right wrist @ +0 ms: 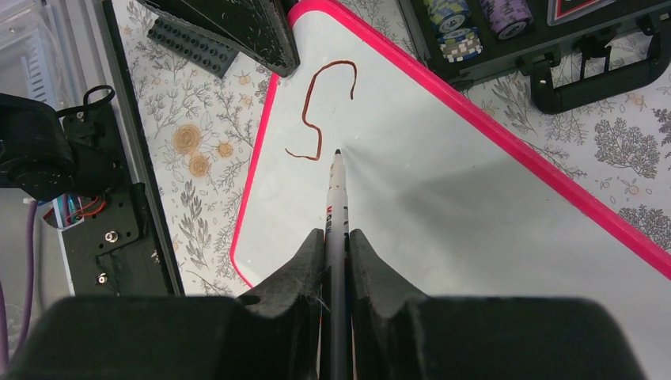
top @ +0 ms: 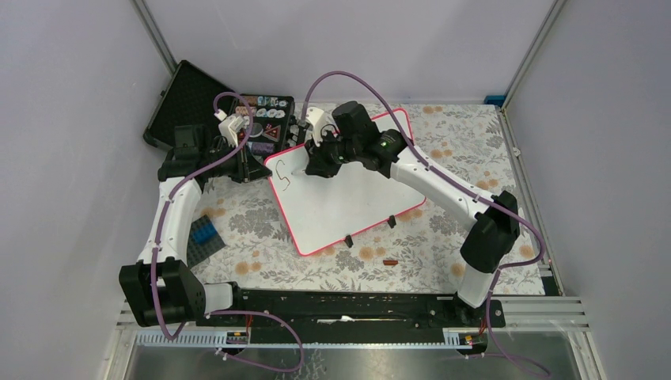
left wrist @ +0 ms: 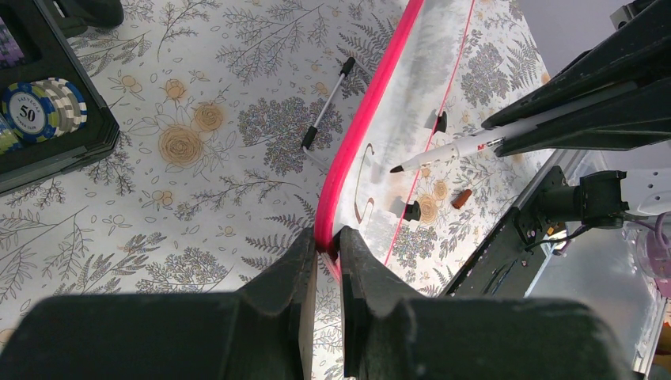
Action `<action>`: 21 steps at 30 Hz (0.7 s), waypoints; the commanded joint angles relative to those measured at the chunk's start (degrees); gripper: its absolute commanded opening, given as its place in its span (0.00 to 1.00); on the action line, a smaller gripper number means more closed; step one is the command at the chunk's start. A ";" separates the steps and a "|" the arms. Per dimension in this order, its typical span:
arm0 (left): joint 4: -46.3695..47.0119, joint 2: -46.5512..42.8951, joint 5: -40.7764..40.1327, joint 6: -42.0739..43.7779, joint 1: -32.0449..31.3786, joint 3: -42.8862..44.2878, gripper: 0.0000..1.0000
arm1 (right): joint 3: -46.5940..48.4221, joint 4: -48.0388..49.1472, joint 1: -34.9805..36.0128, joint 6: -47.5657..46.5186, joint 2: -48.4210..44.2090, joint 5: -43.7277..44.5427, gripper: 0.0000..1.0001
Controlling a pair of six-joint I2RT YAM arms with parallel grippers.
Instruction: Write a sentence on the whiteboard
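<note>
Right gripper (right wrist: 335, 237) pinched tight on marker (right wrist: 338, 198), tip just right of the sentence (right wrist: 320, 111), only an "S", at the whiteboard's (top: 348, 198) far-left corner, mid-table. Left gripper (left wrist: 326, 241) clamps its pink rim (left wrist: 372, 111). Risk, I judge: heavy pressure skids the board, warping strokes. My left arm (top: 170, 222) and right arm (top: 443, 186) stretch far, wrists tipped down.

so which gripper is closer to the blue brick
Left. The left gripper clamps the whiteboard rim on the side facing the blue brick; the right gripper holds the marker farther, over the board.
</note>
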 commanded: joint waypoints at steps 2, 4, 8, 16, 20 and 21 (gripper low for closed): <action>3.50 -1.77 -0.74 2.08 0.22 0.14 0.00 | 1.13 1.08 0.10 -1.06 0.29 1.41 0.00; 3.50 -1.80 -0.72 1.95 0.22 0.16 0.00 | 0.73 1.07 0.10 -1.16 0.38 1.43 0.00; 3.50 -1.81 -0.79 2.07 0.22 -0.01 0.00 | -0.65 1.08 0.13 -1.25 0.45 1.30 0.00; 3.50 -1.65 -0.91 2.07 0.22 0.05 0.00 | -3.00 1.34 0.19 -1.37 -0.46 0.40 0.00; 3.50 -1.58 -0.81 1.96 0.21 0.10 0.00 | -4.04 1.26 0.27 -1.44 -1.17 -0.25 0.00; 3.50 -1.54 -0.81 1.99 0.22 0.15 0.00 | -4.16 1.26 0.34 -1.54 -1.28 -0.32 0.00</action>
